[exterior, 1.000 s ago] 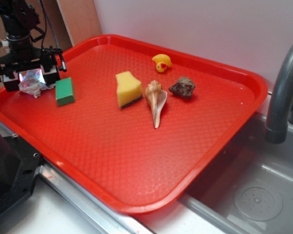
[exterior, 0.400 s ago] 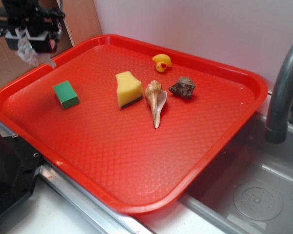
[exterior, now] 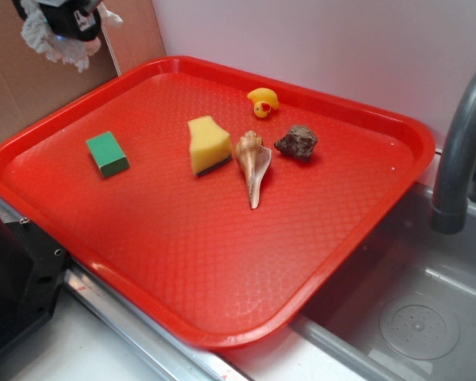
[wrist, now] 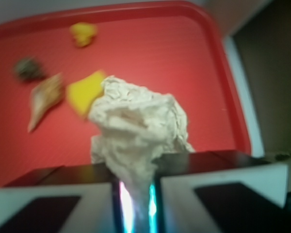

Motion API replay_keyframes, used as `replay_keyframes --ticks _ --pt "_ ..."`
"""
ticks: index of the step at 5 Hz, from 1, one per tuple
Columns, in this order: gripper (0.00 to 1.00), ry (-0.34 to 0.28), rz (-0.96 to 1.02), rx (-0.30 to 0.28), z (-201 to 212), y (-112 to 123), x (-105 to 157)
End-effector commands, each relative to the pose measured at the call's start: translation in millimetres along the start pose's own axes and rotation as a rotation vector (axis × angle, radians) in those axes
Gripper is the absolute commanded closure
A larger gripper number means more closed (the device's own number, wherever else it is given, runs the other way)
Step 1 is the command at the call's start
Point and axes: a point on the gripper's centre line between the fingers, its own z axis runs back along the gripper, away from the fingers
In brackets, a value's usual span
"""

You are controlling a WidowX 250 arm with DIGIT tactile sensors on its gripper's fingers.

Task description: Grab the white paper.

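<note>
**White tissue wad — held aloft, off the tray**

White-grey crumpled tissue: the white paper is pinched at its lower end between the two fingers of the gripper, which are closed to a narrow slot with the wad bulging out above them. In the exterior view the paper hangs at the top left corner, clear of the red tray and beyond its far left rim, with part of the gripper cut off by the frame edge.

Remaining on tray:
- green block, near the left rim
- yellow sponge wedge, mid-tray
- seashell, just beside the sponge
- dark rock
- yellow rubber duck, near the back rim

Step in hand — the grab looks complete, with the lift carried well up. Next move calls only for keeping the squeeze firm; the hold is on a thin tail of tissue, which could slip or tear.
</note>
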Motion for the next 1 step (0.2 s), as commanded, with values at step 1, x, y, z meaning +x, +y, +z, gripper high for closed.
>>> replay_keyframes --ticks 1 --pt "1.0 0.002 -0.081 -0.089 17.7 4.4 -11.2"
